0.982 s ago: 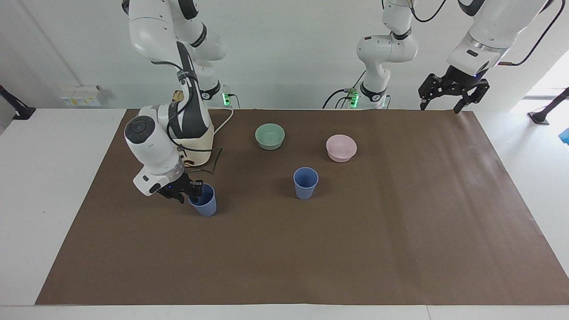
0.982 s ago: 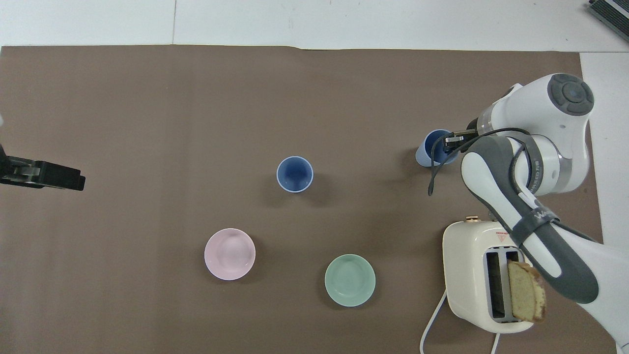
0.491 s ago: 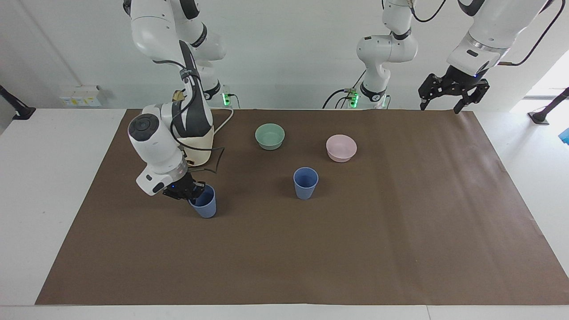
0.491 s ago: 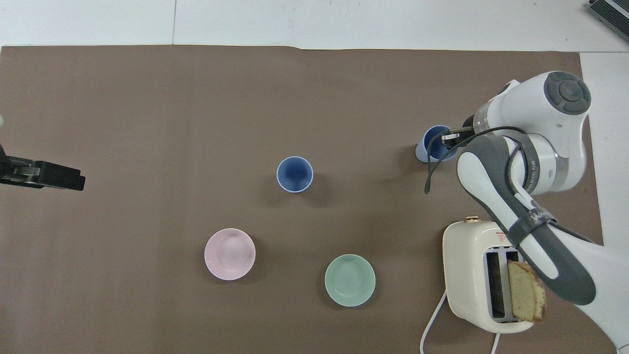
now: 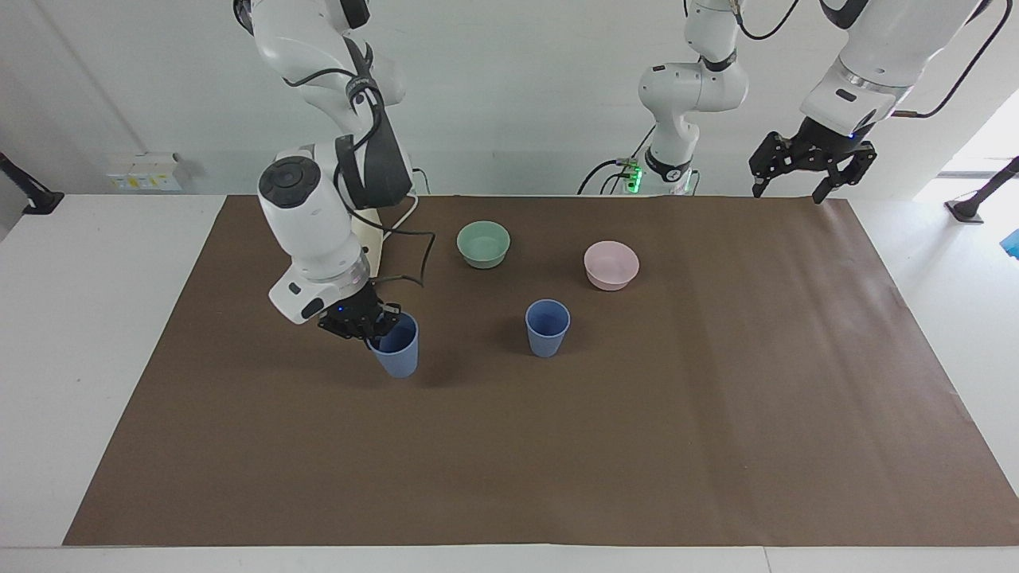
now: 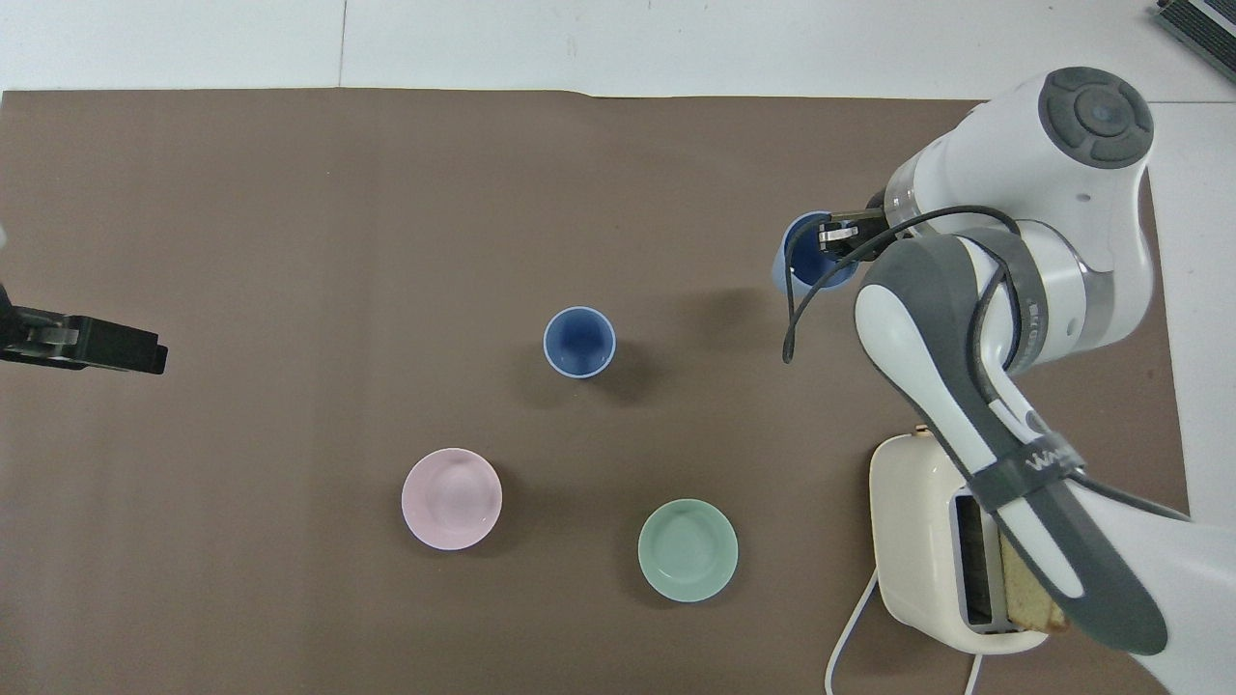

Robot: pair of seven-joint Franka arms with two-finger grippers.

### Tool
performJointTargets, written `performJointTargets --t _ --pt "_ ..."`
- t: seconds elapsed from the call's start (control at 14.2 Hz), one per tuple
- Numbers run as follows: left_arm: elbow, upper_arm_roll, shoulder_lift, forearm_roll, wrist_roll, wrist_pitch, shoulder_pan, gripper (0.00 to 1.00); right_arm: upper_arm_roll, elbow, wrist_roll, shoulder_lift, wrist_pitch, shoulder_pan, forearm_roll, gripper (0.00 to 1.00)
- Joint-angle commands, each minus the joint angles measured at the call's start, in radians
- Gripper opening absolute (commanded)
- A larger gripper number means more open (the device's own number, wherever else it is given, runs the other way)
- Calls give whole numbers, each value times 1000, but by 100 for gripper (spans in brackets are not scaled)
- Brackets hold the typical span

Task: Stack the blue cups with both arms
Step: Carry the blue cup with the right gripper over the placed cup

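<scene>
One blue cup (image 5: 547, 326) stands upright near the middle of the brown mat; it also shows in the overhead view (image 6: 579, 341). My right gripper (image 5: 362, 318) is shut on the rim of the second blue cup (image 5: 396, 348) and holds it slightly tilted, a little above the mat, between the toaster and the standing cup. In the overhead view that gripper (image 6: 840, 236) has one finger inside the held cup (image 6: 800, 261). My left gripper (image 5: 786, 191) is open and empty, and waits high over the mat's edge at the left arm's end; it also shows in the overhead view (image 6: 97, 346).
A cream toaster (image 6: 917, 541) with a slice of bread in a slot stands near the right arm's base. A pale green bowl (image 5: 483, 243) and a pink bowl (image 5: 611, 264) sit nearer to the robots than the standing cup.
My right gripper has lifted its blue cup off the mat and carried it toward the standing cup. The left arm has not moved.
</scene>
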Motion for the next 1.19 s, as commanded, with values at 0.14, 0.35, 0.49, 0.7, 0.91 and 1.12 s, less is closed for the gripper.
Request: performJointTargets --t 0.14,0.35,0.49,0.7,0.91,1.12 --pt "1 -4 -9 17 7 -19 8 100 2 127 245 34 -60 148 8 0" --pt "1 -4 -9 17 7 -19 8 100 1 181 297 50 -68 220 6 0" --pt "1 -4 -9 17 7 -19 8 100 1 210 351 58 -72 259 6 0" --pt "1 -4 -9 17 7 -19 8 100 8 210 379 57 -74 285 9 0" --pt "1 -4 -9 17 7 -19 8 100 16 210 403 81 -71 320 8 0" --pt "0 -4 -9 17 7 -19 8 100 18 207 405 83 -68 322 11 0"
